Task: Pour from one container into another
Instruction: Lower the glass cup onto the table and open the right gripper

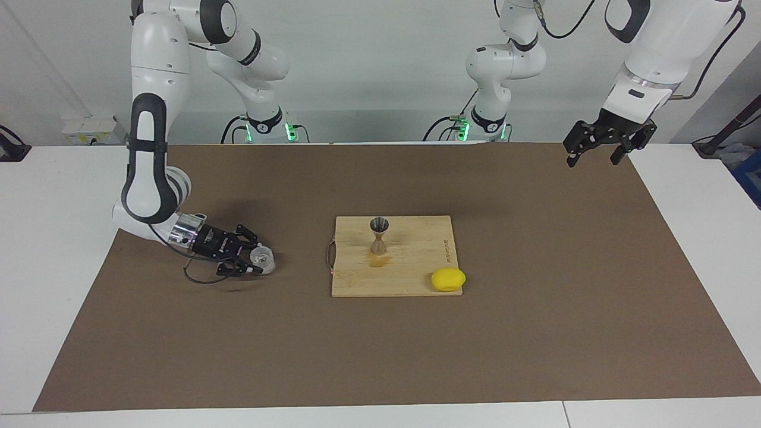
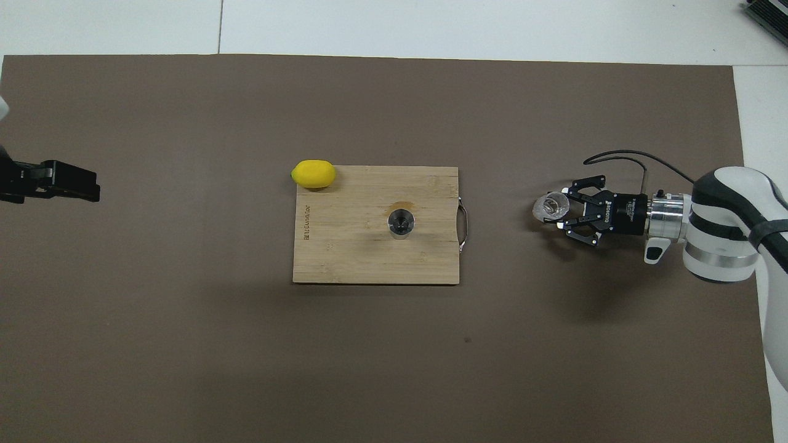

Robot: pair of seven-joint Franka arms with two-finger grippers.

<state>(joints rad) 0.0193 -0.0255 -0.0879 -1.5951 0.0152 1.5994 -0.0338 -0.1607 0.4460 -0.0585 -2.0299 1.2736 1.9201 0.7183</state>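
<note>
Glass tumbler (image 1: pixel 262 260) being gripped by right gripper (image 1: pixel 252 262), low over the mat at the right arm's end | jigger (image 1: pixel 379 235) standing on cutting board (image 1: pixel 416 285) | left gripper (image 1: pixel 600 144) waiting, fingers apart | risk: narrow jigger tipping or overflowing during pouring.

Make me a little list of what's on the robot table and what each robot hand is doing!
glass: clear tumbler, held low over the brown mat, toward the right arm's end
right gripper: shut on the glass
left gripper: open, empty, waiting up over the mat's edge
measuring cup: metal jigger, upright on the board
board: wooden cutting board, mid-table
stain: wet patch on the board by the jigger's foot
lemon: at the board's corner, farther from the robots than the jigger
</note>
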